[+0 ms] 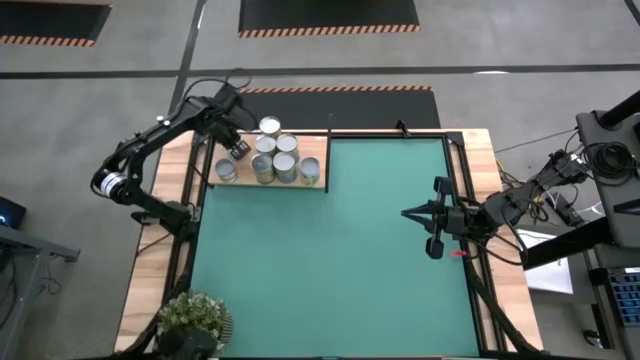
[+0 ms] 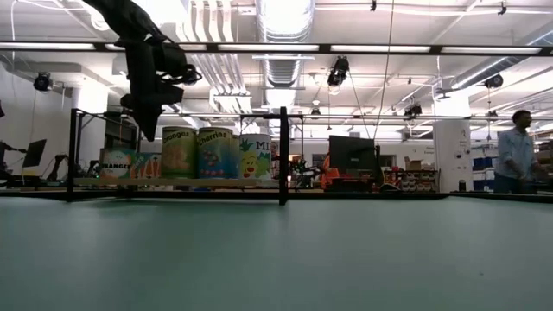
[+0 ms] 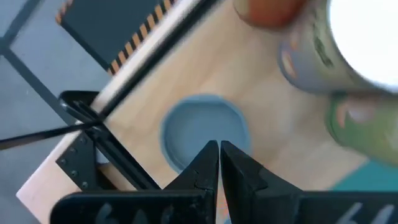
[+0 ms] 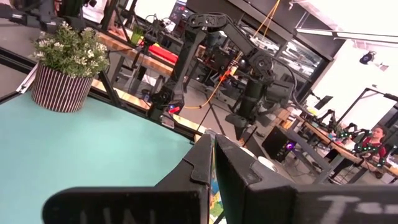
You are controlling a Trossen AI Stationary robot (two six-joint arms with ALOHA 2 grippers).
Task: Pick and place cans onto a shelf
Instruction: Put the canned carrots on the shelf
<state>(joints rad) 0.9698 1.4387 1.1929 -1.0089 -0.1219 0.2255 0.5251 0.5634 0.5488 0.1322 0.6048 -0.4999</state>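
Printed fruit labels on the cans, seen level across the table: "ORANGE" on an orange-and-green one at the left, partly readable words on the tan one and the blue one beside it, and "MI" above a cartoon pineapple on the rightmost. No other writing legible.

Small round tins with silvery-white tops, clustered in three rows on the shelf, a pale wood board at the far left corner of the green mat; one further can apart at the left end of the board, its top bluish in the left wrist view.

Left pincer over the left part of the shelf, fingers pressed together, clamped on nothing, tips hanging just above that single can without clear contact. In the low view, same pincer pointing down beside the tan can.

Right pincer at the right side of the table, high over bare mat, well apart from the shelf, fingers closed together and empty.

Potted plant at the near left corner. Person standing far off in the room at the right.
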